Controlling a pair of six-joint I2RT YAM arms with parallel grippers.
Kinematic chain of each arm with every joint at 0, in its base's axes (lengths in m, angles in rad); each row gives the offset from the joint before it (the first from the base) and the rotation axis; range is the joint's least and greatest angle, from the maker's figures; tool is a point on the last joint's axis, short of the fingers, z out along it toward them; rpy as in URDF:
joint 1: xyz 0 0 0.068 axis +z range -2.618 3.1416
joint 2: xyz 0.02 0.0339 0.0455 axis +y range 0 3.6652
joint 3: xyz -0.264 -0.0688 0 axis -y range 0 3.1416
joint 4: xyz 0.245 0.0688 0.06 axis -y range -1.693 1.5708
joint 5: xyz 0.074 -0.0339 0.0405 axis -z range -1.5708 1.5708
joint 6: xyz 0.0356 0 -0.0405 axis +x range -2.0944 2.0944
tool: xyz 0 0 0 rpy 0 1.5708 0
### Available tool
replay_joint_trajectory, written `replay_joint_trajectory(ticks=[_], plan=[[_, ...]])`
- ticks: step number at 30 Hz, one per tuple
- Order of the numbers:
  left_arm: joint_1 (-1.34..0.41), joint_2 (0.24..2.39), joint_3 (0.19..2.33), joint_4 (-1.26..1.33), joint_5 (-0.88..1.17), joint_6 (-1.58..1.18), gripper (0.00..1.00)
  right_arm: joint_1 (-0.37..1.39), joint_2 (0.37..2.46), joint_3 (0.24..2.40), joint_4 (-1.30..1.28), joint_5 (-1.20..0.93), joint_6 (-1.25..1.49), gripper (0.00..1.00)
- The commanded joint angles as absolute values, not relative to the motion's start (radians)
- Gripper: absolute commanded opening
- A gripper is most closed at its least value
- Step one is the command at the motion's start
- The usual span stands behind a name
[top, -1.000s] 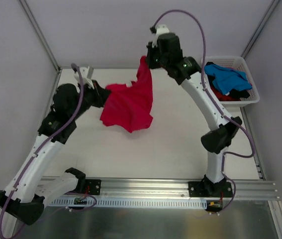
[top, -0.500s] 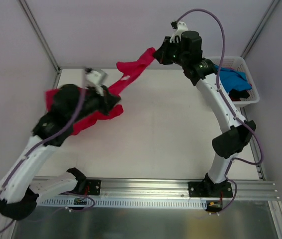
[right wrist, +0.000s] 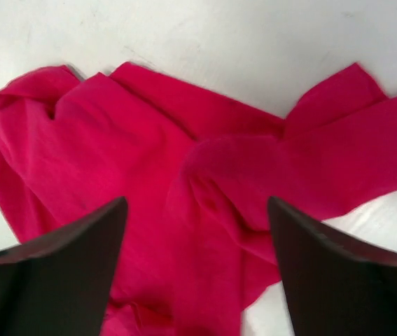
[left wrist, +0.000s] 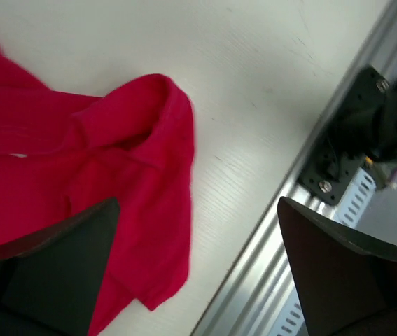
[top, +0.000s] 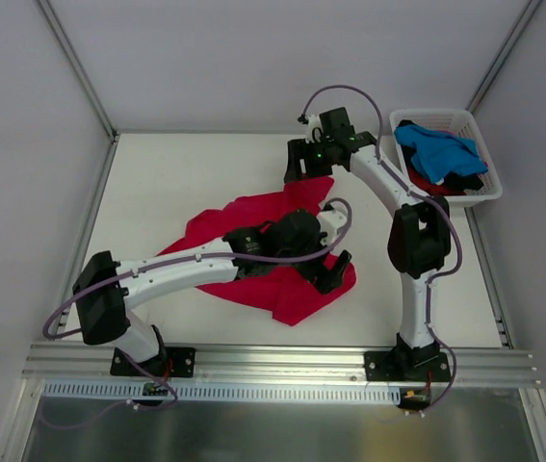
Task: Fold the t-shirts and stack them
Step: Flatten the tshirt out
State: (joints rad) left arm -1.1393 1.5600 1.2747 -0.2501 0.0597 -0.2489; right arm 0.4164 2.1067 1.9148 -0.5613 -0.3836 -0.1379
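my left gripper (left wrist: pixel 194 210) and right gripper (right wrist: pixel 197 203) just opened, both empty, so the red t-shirt (top: pixel 217 226) now lies on the bench (top: pixel 176 173) for folding.

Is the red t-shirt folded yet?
Not folded: the red t-shirt lies spread and rumpled on the table, edges bunched unevenly, no neat crease.

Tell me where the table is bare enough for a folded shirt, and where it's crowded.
Widest bare patch: the far-left corner of the table, between the left wall and the red t-shirt. A smaller one: near-right, between the right arm and the edge below the basket. Crowded: the centre, where the left arm lies across the shirt.
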Motion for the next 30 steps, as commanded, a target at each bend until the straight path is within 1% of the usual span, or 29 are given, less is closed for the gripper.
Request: replay_joint_trajectory(ticks=[1, 2, 3, 4, 5, 8, 10, 11, 12, 13, 14, 15, 16, 17, 18, 19, 20, 22, 23, 26, 27, 28, 29, 30], plan=[[-0.981, 1.456, 1.283, -0.183, 0.023, -0.339, 0.99, 0.371, 2.000, 1.953, -0.592, -0.381, -0.258, 0.93], [-0.932, 1.441, 1.276, -0.183, 0.031, -0.362, 0.99, 0.359, 1.973, 1.954, -0.606, -0.376, -0.253, 0.98], [-0.881, 1.401, 1.266, -0.181, 0.035, -0.415, 0.99, 0.330, 1.954, 1.954, -0.617, -0.374, -0.246, 0.99], [-0.829, 1.376, 1.243, -0.179, 0.041, -0.435, 0.99, 0.310, 1.933, 1.953, -0.638, -0.368, -0.230, 0.99], [-0.736, 1.361, 1.235, -0.179, 0.044, -0.437, 0.99, 0.292, 1.878, 1.933, -0.644, -0.347, -0.224, 0.99], [-0.646, 1.333, 1.244, -0.181, -0.017, -0.385, 0.99, 0.224, 1.772, 1.835, -0.650, -0.307, -0.210, 0.99], [-0.557, 1.371, 1.273, -0.196, -0.038, -0.437, 0.99, 0.218, 1.660, 1.760, -0.647, -0.290, -0.209, 0.99], [-0.522, 1.393, 1.281, -0.227, -0.026, -0.469, 0.99, 0.224, 1.625, 1.714, -0.635, -0.308, -0.184, 0.99], [-0.450, 1.444, 1.290, -0.253, -0.017, -0.533, 0.99, 0.256, 1.558, 1.606, -0.617, -0.314, -0.172, 0.99], [-0.416, 1.474, 1.310, -0.287, -0.015, -0.563, 0.99, 0.287, 1.527, 1.548, -0.573, -0.301, -0.155, 0.99], [-0.384, 1.498, 1.313, -0.305, 0.029, -0.571, 0.99, 0.320, 1.502, 1.495, -0.554, -0.228, -0.143, 0.99], [-0.332, 1.521, 1.312, -0.327, 0.043, -0.569, 0.99, 0.412, 1.482, 1.411, -0.536, -0.177, -0.143, 0.99], [-0.315, 1.555, 1.302, -0.330, 0.054, -0.554, 0.99, 0.461, 1.470, 1.381, -0.514, -0.116, -0.144, 0.99], [-0.302, 1.566, 1.296, -0.330, 0.067, -0.534, 0.97, 0.503, 1.477, 1.362, -0.509, -0.010, -0.137, 0.99], [-0.295, 1.581, 1.287, -0.330, 0.058, -0.497, 0.97, 0.565, 1.494, 1.355, -0.511, 0.039, -0.102, 0.99], [-0.290, 1.591, 1.267, -0.333, 0.046, -0.476, 0.96, 0.593, 1.515, 1.355, -0.511, 0.066, -0.088, 0.99], [-0.288, 1.600, 1.261, -0.334, 0.037, -0.459, 0.95, 0.619, 1.566, 1.361, -0.514, 0.136, -0.077, 0.99], [-0.270, 1.646, 1.246, -0.342, 0.052, -0.454, 0.95, 0.685, 1.621, 1.382, -0.506, 0.172, -0.069, 0.99], [-0.264, 1.661, 1.241, -0.342, 0.069, -0.460, 0.94, 0.702, 1.679, 1.391, -0.500, 0.208, -0.066, 0.99], [-0.258, 1.721, 1.230, -0.342, 0.109, -0.463, 0.89, 0.736, 1.767, 1.436, -0.492, 0.233, -0.054, 0.98], [-0.258, 1.733, 1.226, -0.342, 0.113, -0.462, 0.87, 0.744, 1.819, 1.446, -0.492, 0.239, -0.046, 0.97], [-0.258, 1.755, 1.224, -0.342, 0.135, -0.453, 0.81, 0.745, 1.842, 1.459, -0.489, 0.242, -0.035, 0.96], [-0.258, 1.762, 1.223, -0.342, 0.146, -0.448, 0.78, 0.747, 1.864, 1.479, -0.489, 0.250, -0.034, 0.96], [-0.256, 1.773, 1.220, -0.341, 0.149, -0.449, 0.77, 0.749, 1.906, 1.489, -0.489, 0.252, -0.032, 0.95]])
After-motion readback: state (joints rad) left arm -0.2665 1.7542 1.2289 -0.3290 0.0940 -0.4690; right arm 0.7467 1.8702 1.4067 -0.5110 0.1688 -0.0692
